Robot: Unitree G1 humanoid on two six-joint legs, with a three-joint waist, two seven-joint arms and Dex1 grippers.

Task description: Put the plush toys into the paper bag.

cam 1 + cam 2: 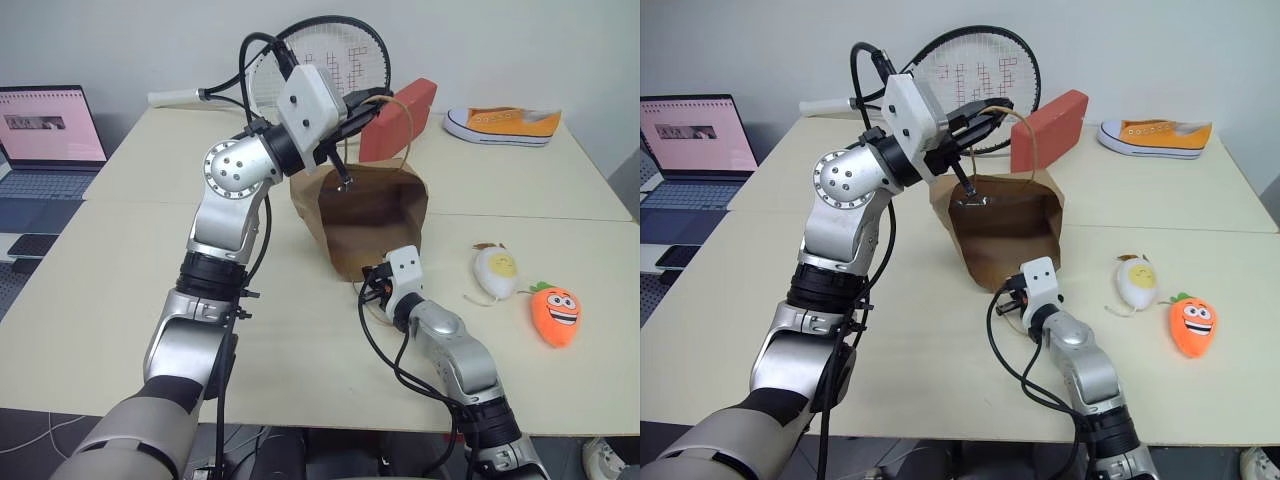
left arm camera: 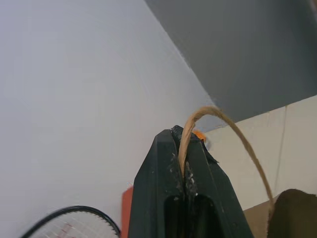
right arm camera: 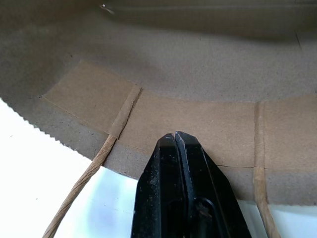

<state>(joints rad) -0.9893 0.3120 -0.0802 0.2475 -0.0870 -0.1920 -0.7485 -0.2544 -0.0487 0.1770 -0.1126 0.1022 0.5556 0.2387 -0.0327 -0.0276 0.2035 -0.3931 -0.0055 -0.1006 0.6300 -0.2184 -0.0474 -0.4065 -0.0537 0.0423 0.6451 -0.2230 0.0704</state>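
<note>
A: While the paper bag (image 1: 365, 215) lies on the table (image 1: 130, 260) with its mouth facing the robot, its upper handle (image 2: 218, 134) is pinched between the closed fingers of the left gripper (image 1: 362, 108) and held raised.

B: Noted. Right gripper (image 3: 176, 141) is seen closed at the bag's near rim, between the lower handle's two ends; whether paper is pinched cannot be told.

A: Egg plush (image 1: 497, 270) and carrot plush (image 1: 555, 315) are recorded on the table, right of the bag, just beside each other.
</note>
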